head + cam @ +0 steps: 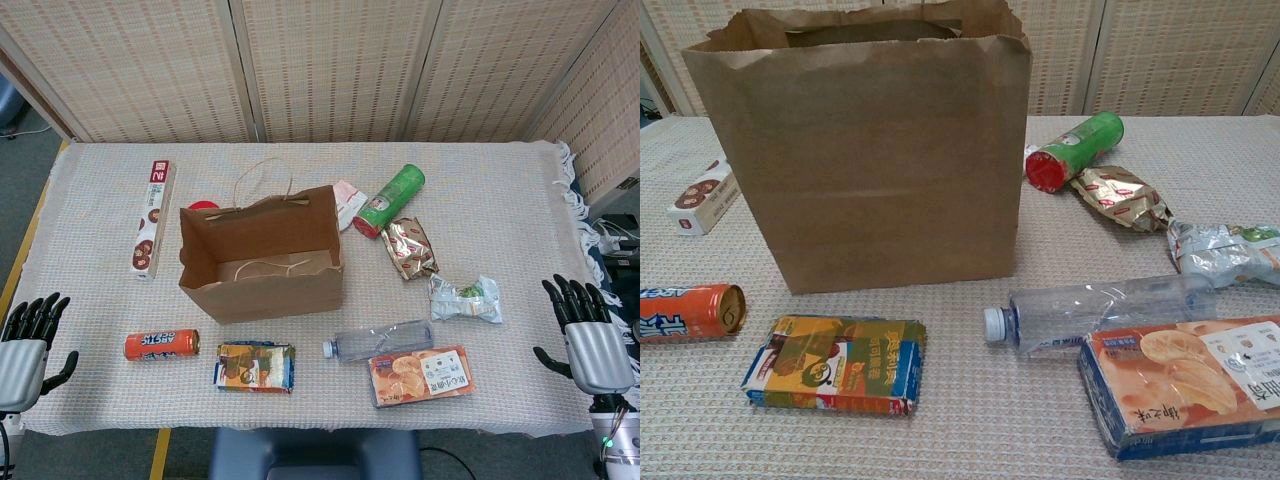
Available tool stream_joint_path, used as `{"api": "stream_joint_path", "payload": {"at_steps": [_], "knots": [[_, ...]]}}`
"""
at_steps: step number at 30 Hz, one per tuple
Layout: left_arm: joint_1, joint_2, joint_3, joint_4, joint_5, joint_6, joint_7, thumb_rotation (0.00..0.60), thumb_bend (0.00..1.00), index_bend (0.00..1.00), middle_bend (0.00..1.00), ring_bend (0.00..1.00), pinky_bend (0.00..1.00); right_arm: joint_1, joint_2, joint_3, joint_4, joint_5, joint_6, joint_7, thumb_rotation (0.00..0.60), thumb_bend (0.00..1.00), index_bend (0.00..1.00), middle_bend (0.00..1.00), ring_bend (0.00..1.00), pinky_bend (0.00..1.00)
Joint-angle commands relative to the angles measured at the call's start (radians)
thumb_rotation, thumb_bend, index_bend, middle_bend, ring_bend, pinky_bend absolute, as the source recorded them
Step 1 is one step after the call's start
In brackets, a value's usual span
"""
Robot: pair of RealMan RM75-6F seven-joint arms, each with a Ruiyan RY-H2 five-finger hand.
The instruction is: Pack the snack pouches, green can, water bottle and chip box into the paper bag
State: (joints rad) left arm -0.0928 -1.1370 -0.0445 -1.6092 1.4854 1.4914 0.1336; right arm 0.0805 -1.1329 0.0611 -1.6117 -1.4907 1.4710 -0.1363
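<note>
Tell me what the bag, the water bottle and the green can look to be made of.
Bag: brown kraft paper, matte, with creased walls and twisted paper handles.
Water bottle: clear thin plastic, glossy, see-through, white cap.
Green can: probably a cardboard tube under a glossy printed wrap, with a red plastic-looking lid; metal cannot be ruled out.

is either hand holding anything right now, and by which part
Nothing is held. The left hand and right hand both hover open above the table's edges, away from every item.
</note>
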Motion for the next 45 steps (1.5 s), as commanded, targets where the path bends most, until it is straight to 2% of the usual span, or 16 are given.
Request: {"api": "stream_joint_path", "payload": {"at_steps": [1, 16, 21, 25, 28, 35, 45], "knots": [[0.000, 0.000, 0.000, 0.001, 0.000, 0.000, 0.000, 0.600, 0.39, 0.01, 0.00, 0.00, 0.00, 0.000, 0.001, -0.001, -0.001, 0.000, -0.001, 0.000, 0.600, 0.07, 0.00, 0.00, 0.00, 0.00], [-0.002, 0.000, -0.001, 0.000, -0.003, -0.004, 0.001, 0.600, 0.39, 0.01, 0.00, 0.00, 0.00, 0.009, 0.014, -0.003, -0.025, 0.024, -0.041, 0.016, 0.600, 0.05, 0.00, 0.00, 0.00, 0.00], [-0.001, 0.000, -0.001, 0.000, -0.002, -0.002, 0.002, 0.600, 0.39, 0.01, 0.00, 0.00, 0.00, 0.050, 0.064, 0.001, -0.107, 0.132, -0.190, 0.037, 0.600, 0.02, 0.00, 0.00, 0.00, 0.00], [0.000, -0.002, -0.002, -0.001, -0.003, 0.000, 0.007, 0.600, 0.39, 0.01, 0.00, 0.00, 0.00, 0.112, 0.089, 0.027, -0.137, 0.234, -0.302, -0.024, 0.600, 0.01, 0.00, 0.00, 0.00, 0.00], [-0.001, -0.003, -0.003, -0.003, -0.006, 0.000, 0.012, 0.600, 0.39, 0.01, 0.00, 0.00, 0.00, 0.161, 0.072, 0.056, -0.125, 0.309, -0.347, -0.098, 0.600, 0.02, 0.00, 0.00, 0.00, 0.00], [-0.002, -0.004, -0.006, -0.005, -0.011, -0.003, 0.020, 0.600, 0.39, 0.01, 0.00, 0.00, 0.00, 0.252, 0.011, 0.102, -0.055, 0.439, -0.424, -0.181, 0.600, 0.02, 0.00, 0.01, 0.00, 0.00], [-0.007, -0.002, -0.009, -0.009, -0.019, -0.013, 0.023, 0.600, 0.39, 0.01, 0.00, 0.00, 0.00, 0.357, -0.054, 0.094, -0.013, 0.586, -0.523, -0.298, 0.600, 0.01, 0.00, 0.01, 0.00, 0.00]]}}
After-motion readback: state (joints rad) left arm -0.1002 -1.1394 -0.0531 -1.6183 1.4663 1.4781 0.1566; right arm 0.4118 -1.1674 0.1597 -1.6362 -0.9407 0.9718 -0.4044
